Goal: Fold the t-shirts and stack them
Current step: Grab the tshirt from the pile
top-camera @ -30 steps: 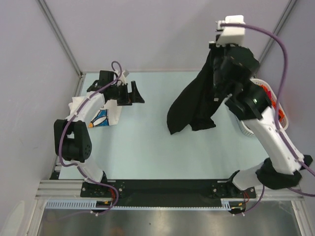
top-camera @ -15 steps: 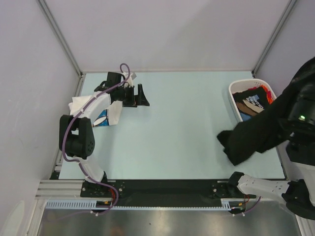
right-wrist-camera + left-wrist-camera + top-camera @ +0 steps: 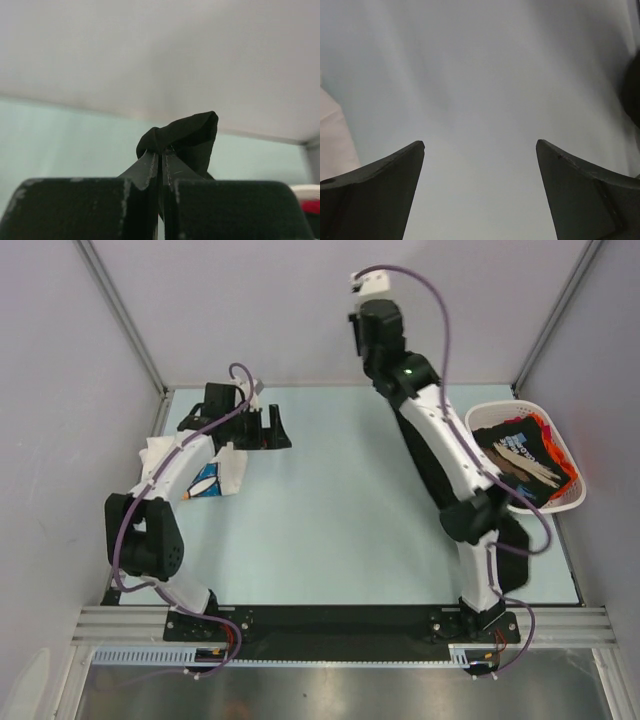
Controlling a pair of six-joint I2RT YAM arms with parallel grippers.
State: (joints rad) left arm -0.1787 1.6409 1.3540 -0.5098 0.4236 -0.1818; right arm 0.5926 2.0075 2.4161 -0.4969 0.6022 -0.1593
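Several dark and orange t-shirts (image 3: 515, 455) in basket (image 3: 492, 407) | right pincer (image 3: 161, 156) clamps black t-shirt (image 3: 192, 132) | left pincer (image 3: 480, 144) wide

The black t-shirt (image 3: 192, 132) is soft, matt cloth with wrinkles. The right gripper (image 3: 161, 155) looks like hard matt black plastic with pale scratches. The basket (image 3: 495, 409) at right is smooth white plastic. The table (image 3: 330, 530) is smooth and matt.

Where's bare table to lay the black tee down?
Bare: middle of the table, between the white printed tee and the right arm, down to the near edge. Crowded: back left around the left gripper; right edge, where the basket sits.
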